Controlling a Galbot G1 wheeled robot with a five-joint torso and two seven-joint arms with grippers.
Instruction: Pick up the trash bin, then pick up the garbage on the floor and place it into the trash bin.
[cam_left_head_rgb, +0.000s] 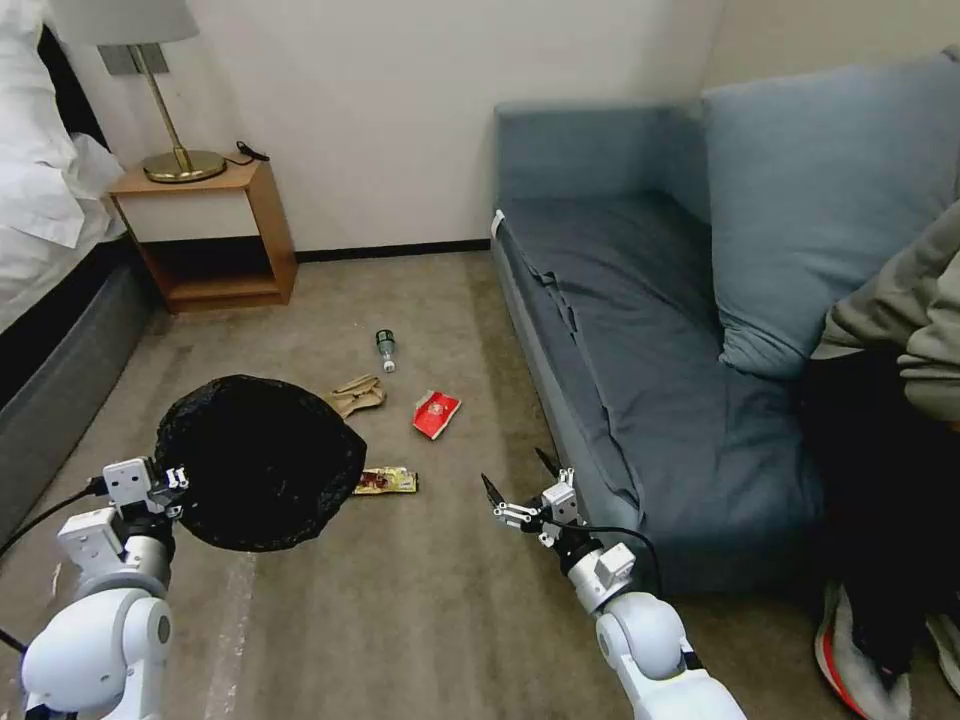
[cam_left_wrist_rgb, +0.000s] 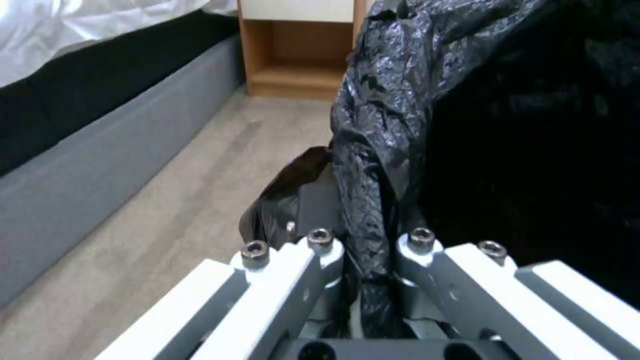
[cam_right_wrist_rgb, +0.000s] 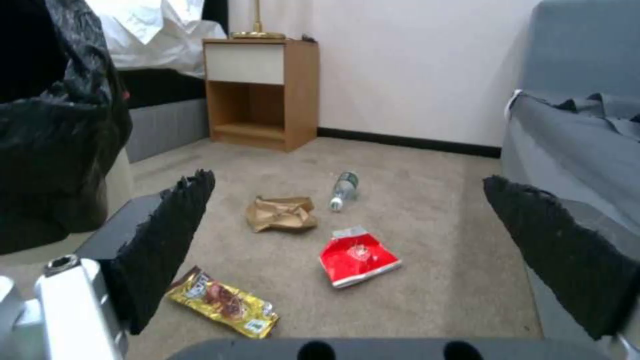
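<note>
While I watch from the head camera, my left gripper (cam_left_head_rgb: 172, 478) holds the trash bin (cam_left_head_rgb: 260, 462) off the carpet beside four scraps. Left wrist: jaws pinch its black bag (cam_left_wrist_rgb: 373, 165). Right wrist — right gripper (cam_right_wrist_rgb: 347, 250) gapes wide above the gold wrapper (cam_right_wrist_rgb: 221, 301) and red packet (cam_right_wrist_rgb: 357, 256).

My head camera looks forward and down from above onto the beige carpet floor (cam_left_head_rgb: 420, 600), with both arms at its lower edge. My left wrist camera sits low and very near the crinkled black plastic bag (cam_left_wrist_rgb: 380, 125), facing the open wooden bedside table (cam_left_wrist_rgb: 293, 65). My right wrist camera sits low over the carpet facing that table (cam_right_wrist_rgb: 260, 95); all three views share it.
</note>
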